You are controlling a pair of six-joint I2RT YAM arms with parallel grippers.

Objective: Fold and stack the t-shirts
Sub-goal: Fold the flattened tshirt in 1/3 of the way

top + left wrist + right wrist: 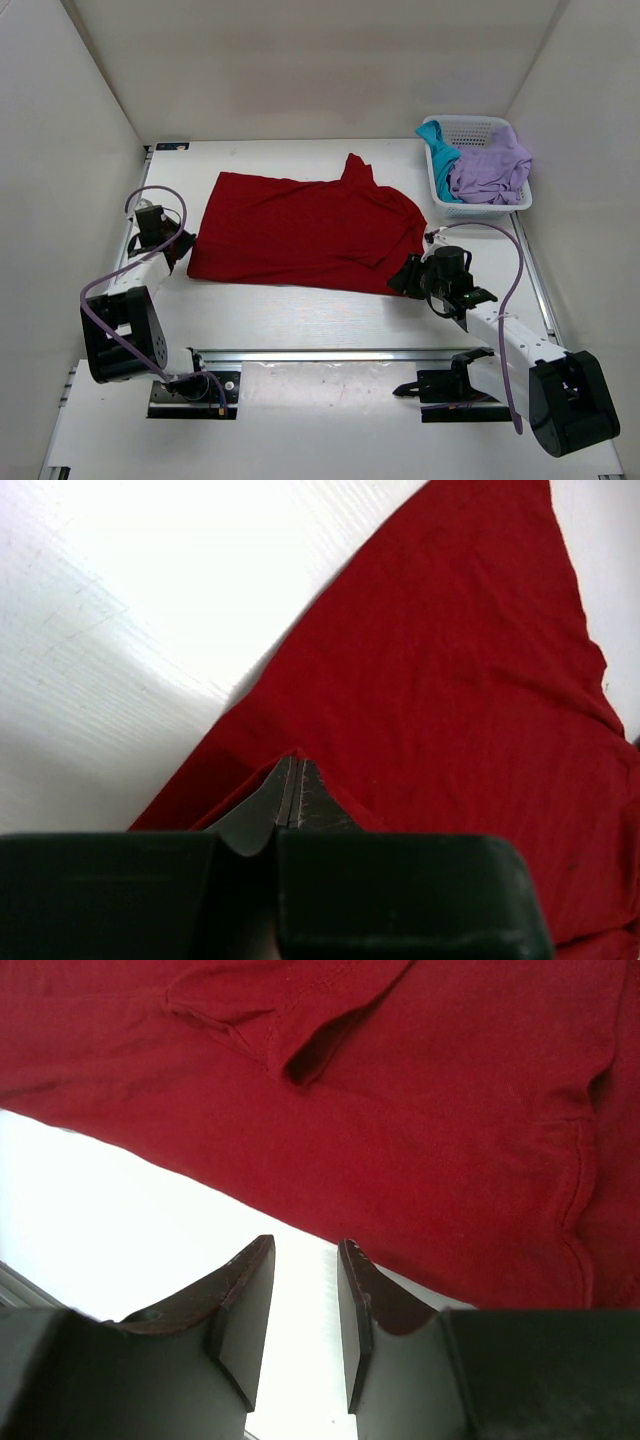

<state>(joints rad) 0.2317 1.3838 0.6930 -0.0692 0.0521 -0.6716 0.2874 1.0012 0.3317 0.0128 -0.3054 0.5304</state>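
The deep red t-shirt lies spread on the white table, one sleeve pointing to the back. My left gripper is at the shirt's left edge. In the left wrist view the gripper is shut, with the red shirt's edge pinched at its tips. My right gripper is at the shirt's near right corner. In the right wrist view it is open and empty over bare table, just short of the red shirt's hem. The teal t-shirt and the lavender t-shirt lie crumpled in the basket.
A white mesh basket stands at the back right, close to the right wall. White walls close in the left, back and right sides. A metal rail runs along the near edge between the arm bases.
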